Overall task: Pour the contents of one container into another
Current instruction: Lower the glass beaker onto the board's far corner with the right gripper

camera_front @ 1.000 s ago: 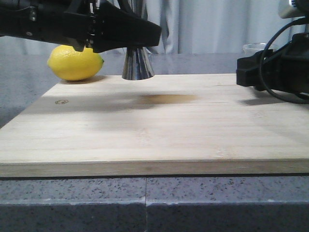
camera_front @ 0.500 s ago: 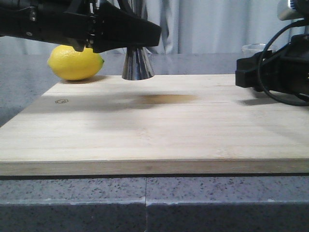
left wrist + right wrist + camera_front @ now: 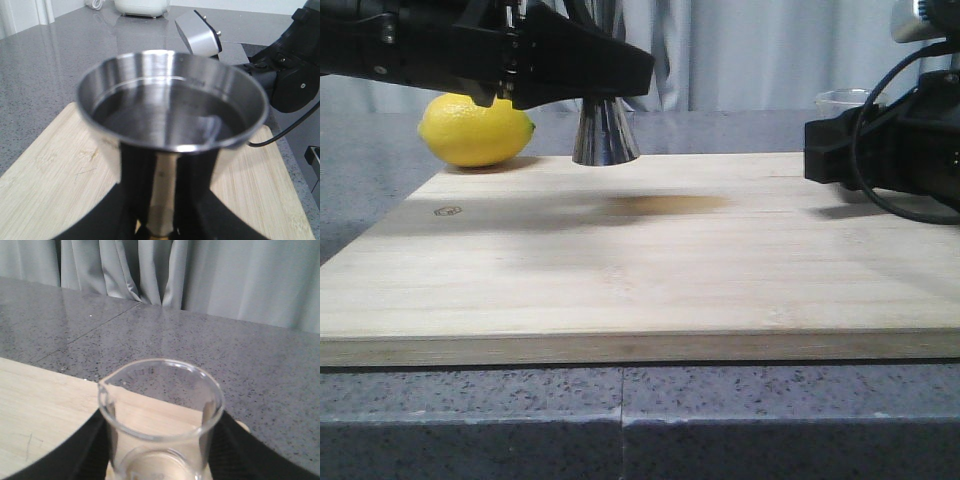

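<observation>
Nearest: grey speckled counter (image 3: 470,420), then one wooden board (image 3: 650,270) lying on it, likely serving as the work surface to catch spills. A darker patch (image 3: 665,205) is showing on the board in front of the jigger; stain, wet spot or shadow, can't tell.

Further back, the left gripper (image 3: 155,210) is clamping one steel jigger (image 3: 605,130) at its narrow stem, a finger on each side. It's holding the jigger upright with the cup mouth facing up, probably so it's steadied as the receiver. Whether the base is touching the board or hanging just above it, can't tell. The left wrist view is showing liquid already sitting in the jigger cup (image 3: 172,107).

The right gripper (image 3: 160,450) is closing around one clear glass beaker (image 3: 161,415), fingers on both sides of the wall. The beaker is staying upright, pouring lip aimed toward the board side, well apart from the jigger at the board's right edge. It's looking near empty, so the pour is probably done or nearly done.

Farthest: one lemon (image 3: 476,129) sitting at the board's back-left corner, just beside the jigger and taking no part. Curtains (image 3: 750,50) hanging behind.

Count: two grippers, one jigger, one beaker, one lemon, one board.
</observation>
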Robot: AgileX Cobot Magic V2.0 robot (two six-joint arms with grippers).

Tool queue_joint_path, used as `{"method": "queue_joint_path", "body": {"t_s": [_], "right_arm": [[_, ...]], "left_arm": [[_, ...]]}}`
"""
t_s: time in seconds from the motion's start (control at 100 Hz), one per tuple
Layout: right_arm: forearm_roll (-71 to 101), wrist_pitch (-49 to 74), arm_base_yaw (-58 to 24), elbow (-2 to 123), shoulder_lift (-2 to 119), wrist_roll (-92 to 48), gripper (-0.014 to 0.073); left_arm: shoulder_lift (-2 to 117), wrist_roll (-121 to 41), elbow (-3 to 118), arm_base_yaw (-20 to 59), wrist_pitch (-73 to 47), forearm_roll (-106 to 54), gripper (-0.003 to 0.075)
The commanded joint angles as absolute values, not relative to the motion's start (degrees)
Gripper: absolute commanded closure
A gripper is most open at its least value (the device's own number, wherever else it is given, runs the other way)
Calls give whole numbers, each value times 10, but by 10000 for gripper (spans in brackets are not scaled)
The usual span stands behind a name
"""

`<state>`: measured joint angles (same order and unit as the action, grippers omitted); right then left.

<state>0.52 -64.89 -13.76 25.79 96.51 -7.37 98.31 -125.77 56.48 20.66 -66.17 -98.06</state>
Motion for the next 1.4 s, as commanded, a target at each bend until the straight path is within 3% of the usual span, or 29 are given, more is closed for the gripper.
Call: {"method": "queue_joint_path", "body": {"t_s": [0.0, 0.2, 0.47, 0.73, 1.15, 1.39], "right_arm": [[-7, -698, -134, 269, 949, -77, 329], [-9, -698, -134, 269, 949, -77, 257], [-9, -698, -134, 269, 949, -77, 250], [-9, -707, -134, 269, 949, -77, 135], [-9, -710, -134, 269, 949, -77, 128], [-9, -707, -134, 267, 948, -75, 60]], "left_arm": [[956, -1251, 581, 213, -701, -1018, 661], [956, -1251, 581, 213, -701, -1018, 661], [956, -1251, 581, 213, -701, -1018, 661], [956, -1251, 581, 213, -700, -1018, 661], [956, -1251, 581, 213, -692, -1018, 661], [956, -1251, 581, 213, -692, -1018, 661]]}}
